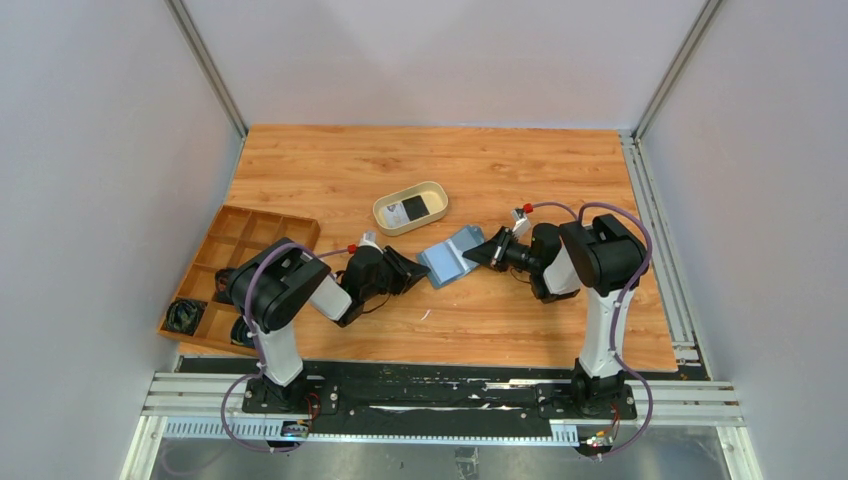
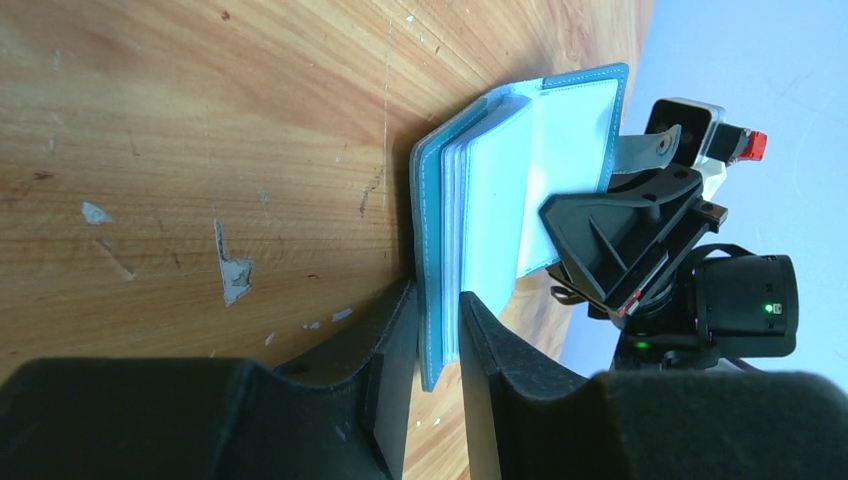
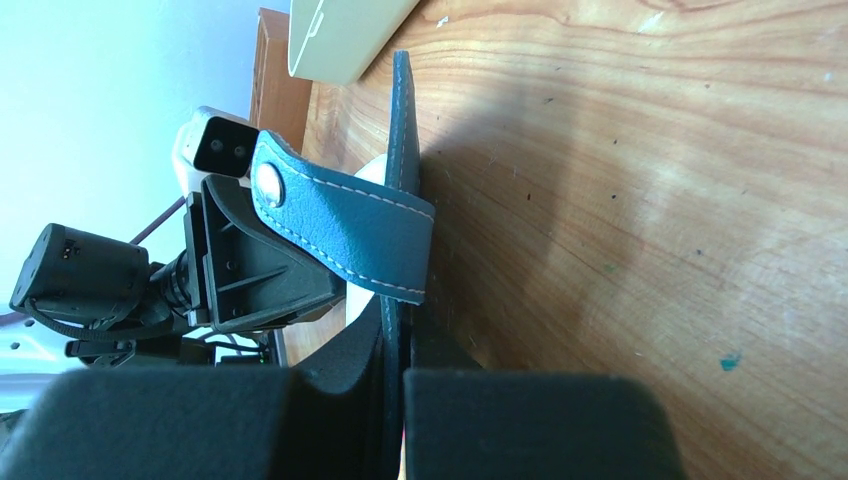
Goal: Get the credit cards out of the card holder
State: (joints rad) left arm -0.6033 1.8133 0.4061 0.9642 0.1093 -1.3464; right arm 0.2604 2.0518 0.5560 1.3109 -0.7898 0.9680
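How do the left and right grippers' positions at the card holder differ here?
The left gripper is closing around the half stacked with pale pockets; the right gripper pinches the other cover, which carries the snap tab. The left reaches the card holder from its left side, the right from its right. Only the right is shut on an edge; the card holder is open.

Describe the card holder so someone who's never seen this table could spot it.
On the wooden table, just on the near side of the beige oval tray, is the card holder. It is open like a book between the left gripper and the right gripper, only the right one pinching a cover. It is the only teal thing, with a snap tab and pale cards inside.
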